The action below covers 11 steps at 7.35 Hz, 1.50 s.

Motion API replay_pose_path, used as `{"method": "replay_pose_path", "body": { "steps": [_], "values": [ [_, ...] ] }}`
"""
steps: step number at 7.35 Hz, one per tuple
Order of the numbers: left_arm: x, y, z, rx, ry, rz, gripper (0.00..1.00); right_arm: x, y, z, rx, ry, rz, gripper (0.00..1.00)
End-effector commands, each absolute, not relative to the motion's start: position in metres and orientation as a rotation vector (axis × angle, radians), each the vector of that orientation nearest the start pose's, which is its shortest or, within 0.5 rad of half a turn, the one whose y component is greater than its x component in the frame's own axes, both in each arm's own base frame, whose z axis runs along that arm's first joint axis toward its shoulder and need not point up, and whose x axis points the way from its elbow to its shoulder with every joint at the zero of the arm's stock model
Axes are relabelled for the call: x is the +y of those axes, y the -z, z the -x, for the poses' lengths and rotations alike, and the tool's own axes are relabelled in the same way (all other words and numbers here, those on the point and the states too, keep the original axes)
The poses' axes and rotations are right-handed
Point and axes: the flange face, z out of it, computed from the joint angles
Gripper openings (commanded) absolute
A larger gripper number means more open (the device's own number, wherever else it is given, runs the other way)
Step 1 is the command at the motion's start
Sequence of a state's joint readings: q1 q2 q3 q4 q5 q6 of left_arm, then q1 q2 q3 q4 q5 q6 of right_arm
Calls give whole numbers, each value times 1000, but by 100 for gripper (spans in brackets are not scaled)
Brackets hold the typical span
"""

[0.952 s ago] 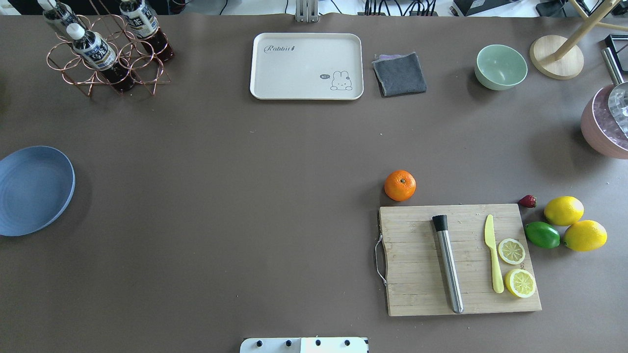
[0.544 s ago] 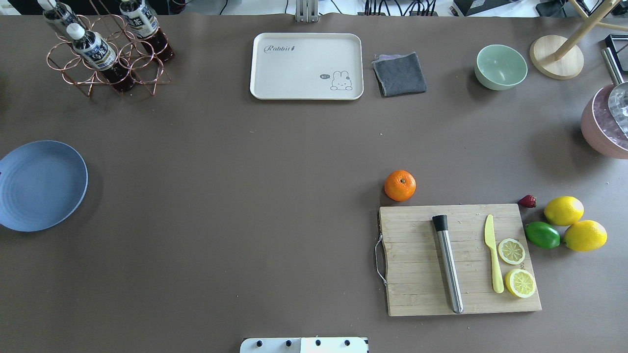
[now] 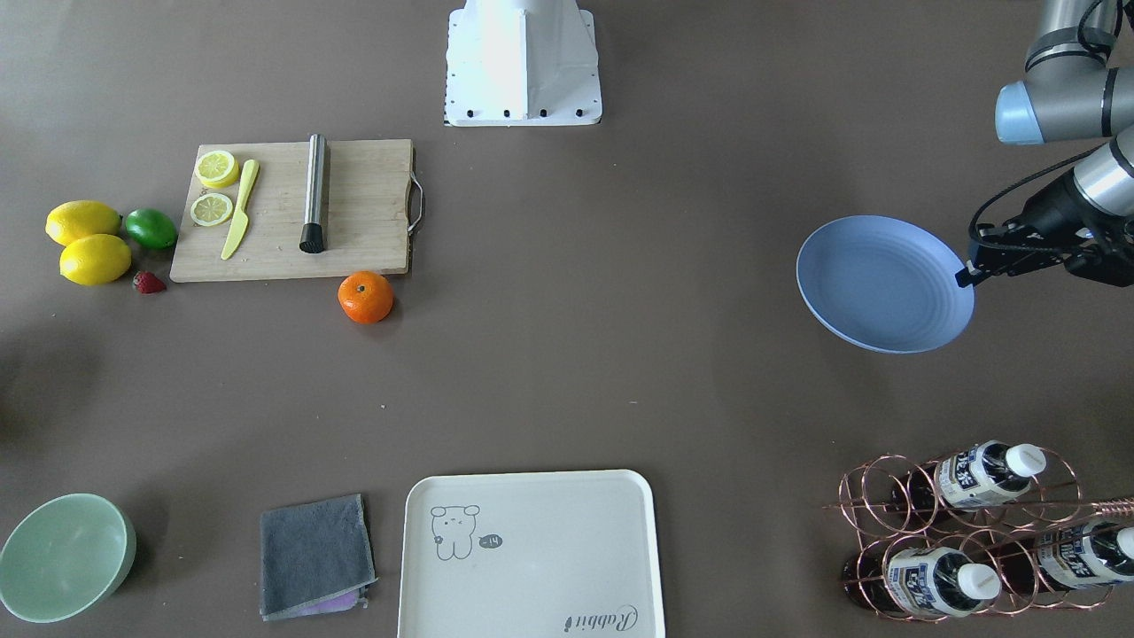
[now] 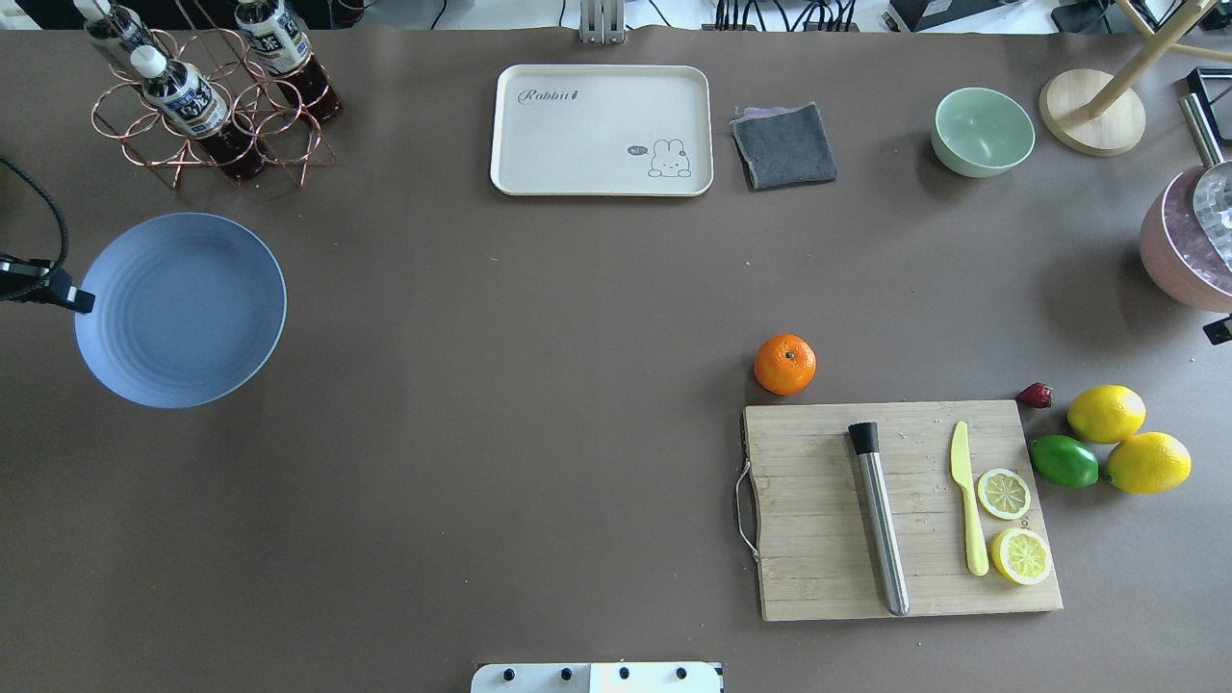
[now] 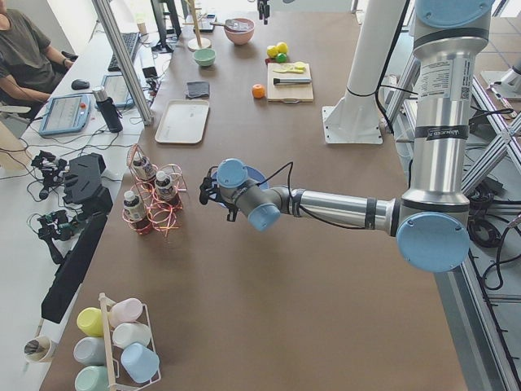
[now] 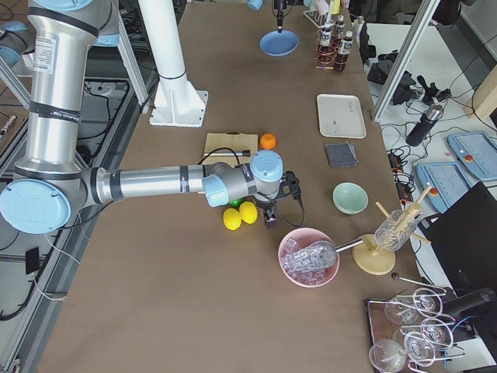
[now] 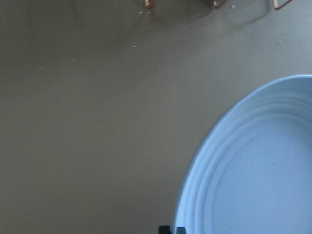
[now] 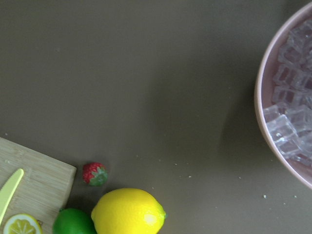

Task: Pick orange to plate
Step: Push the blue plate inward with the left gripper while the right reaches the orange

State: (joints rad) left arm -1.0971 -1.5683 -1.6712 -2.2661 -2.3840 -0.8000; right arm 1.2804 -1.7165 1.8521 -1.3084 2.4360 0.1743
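Note:
The orange (image 4: 784, 364) rests on the brown table just beyond the cutting board's far left corner, also seen as the orange (image 3: 366, 297) in the front-facing view. The pale blue plate (image 4: 183, 308) hangs above the table's left part, casting a shadow below it. My left gripper (image 4: 82, 303) is shut on the plate's left rim, and it shows pinching the plate (image 3: 881, 283) as the left gripper (image 3: 964, 276). The left wrist view shows the plate (image 7: 253, 170) filling its lower right. My right gripper (image 6: 270, 217) hovers near the lemons, far right of the orange; it is open.
A cutting board (image 4: 900, 510) carries a steel muddler, a yellow knife and lemon slices. Two lemons (image 4: 1107, 414), a lime and a strawberry lie to its right. A bottle rack (image 4: 207, 96), cream tray (image 4: 602, 130), grey cloth, mint bowl (image 4: 982, 130) and pink ice bowl (image 4: 1189, 250) line the far and right edges.
The plate has travelled rightward and further onto the table from its left edge. The left gripper holding its rim has come into the overhead view. The orange has not moved.

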Motion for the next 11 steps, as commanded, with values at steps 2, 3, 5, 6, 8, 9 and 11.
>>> {"method": "replay_pose_path", "body": {
  "steps": [2, 3, 5, 6, 8, 9, 11],
  "values": [
    [-432, -387, -343, 1149, 105, -98, 0, -463, -435, 199, -963, 155, -102, 100],
    [-413, -349, -403, 1164, 143, -81, 0, -463, -409, 243, -946, 141, -113, 100],
    [-358, -275, -521, 1108, 140, -133, 0, -447, -367, 327, -938, 107, -111, 100],
    [-346, -266, -543, 1109, 146, -124, 0, -437, -349, 355, -948, 100, -114, 100],
    [-340, -271, -551, 1102, 165, -96, 0, -424, -341, 378, -942, 62, -103, 100],
    [-340, -270, -550, 1104, 160, -93, 0, -421, -340, 383, -941, 65, -103, 100],
    [-345, -272, -543, 1104, 168, -98, 73, -425, -338, 394, -935, 69, -107, 100]
  ]
}}
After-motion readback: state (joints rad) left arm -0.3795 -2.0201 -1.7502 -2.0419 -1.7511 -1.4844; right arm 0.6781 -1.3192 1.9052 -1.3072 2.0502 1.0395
